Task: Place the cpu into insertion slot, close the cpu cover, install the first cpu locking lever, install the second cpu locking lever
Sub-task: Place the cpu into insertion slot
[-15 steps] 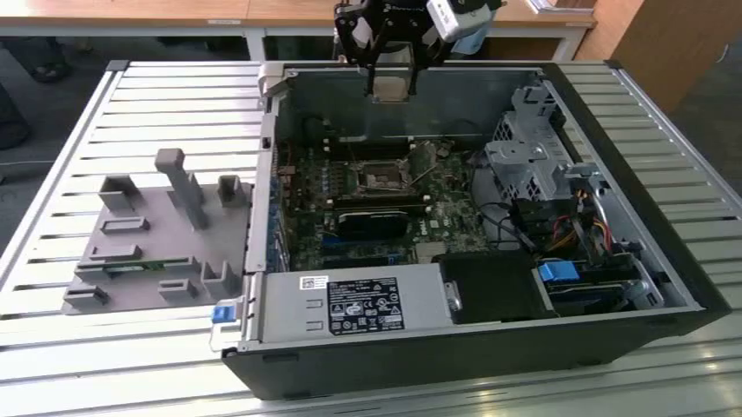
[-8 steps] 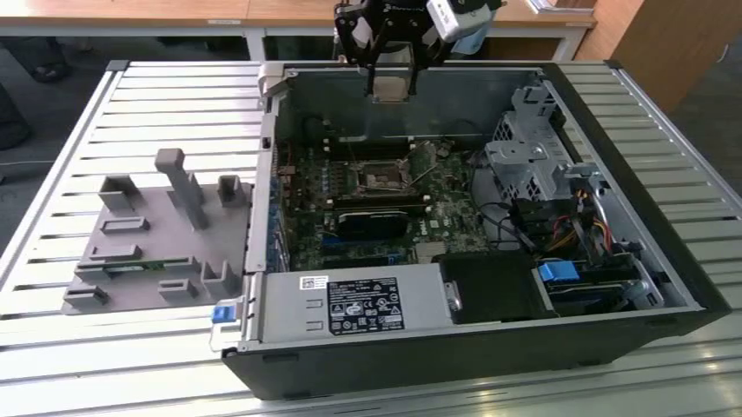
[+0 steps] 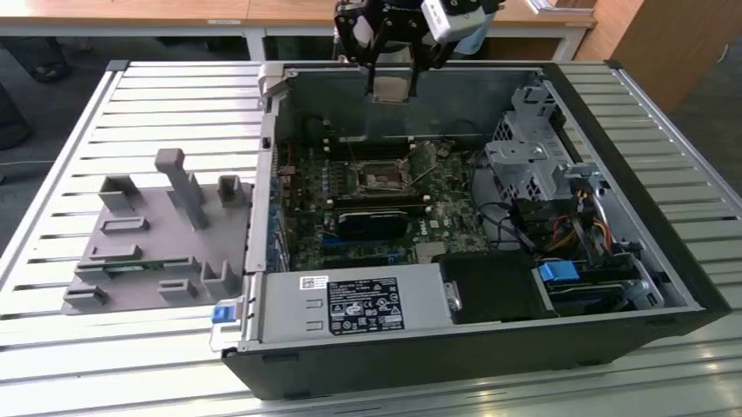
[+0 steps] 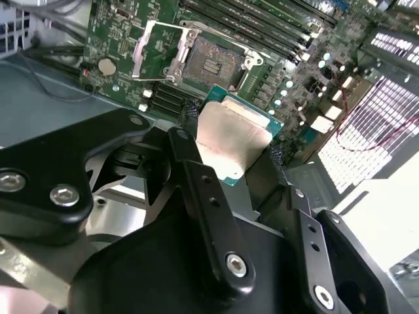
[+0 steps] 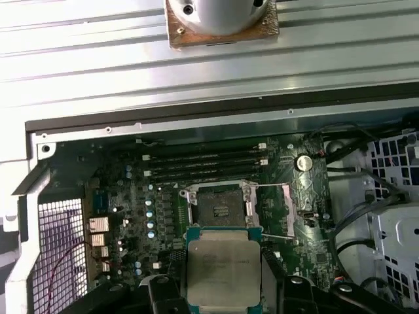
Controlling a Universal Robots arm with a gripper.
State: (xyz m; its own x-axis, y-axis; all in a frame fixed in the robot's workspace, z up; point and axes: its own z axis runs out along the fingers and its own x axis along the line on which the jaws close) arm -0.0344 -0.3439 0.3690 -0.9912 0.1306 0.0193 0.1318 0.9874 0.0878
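One grey moulded fixture [image 3: 156, 234] lies on the slatted table [image 3: 69, 113] at the exterior view's left, just beside the open computer case [image 3: 464, 365]. Mid-board inside the case sits the insertion slot [image 3: 383, 176], dark and uncovered. Its cpu cover [image 4: 143, 49] stands swung open in the second wrist view and is too small to make out in the exterior view. Over the case's far wall hangs the gripper [image 3: 392, 78], its fingers [image 4: 196, 170] closed part-way on two edges of the cpu [image 4: 232, 137], which is well apart from the slot. The chip's near edge shows between the fingers in the second wrist view and reaches the picture's bottom edge in the first. Cables [image 3: 579, 230] tangle further right.
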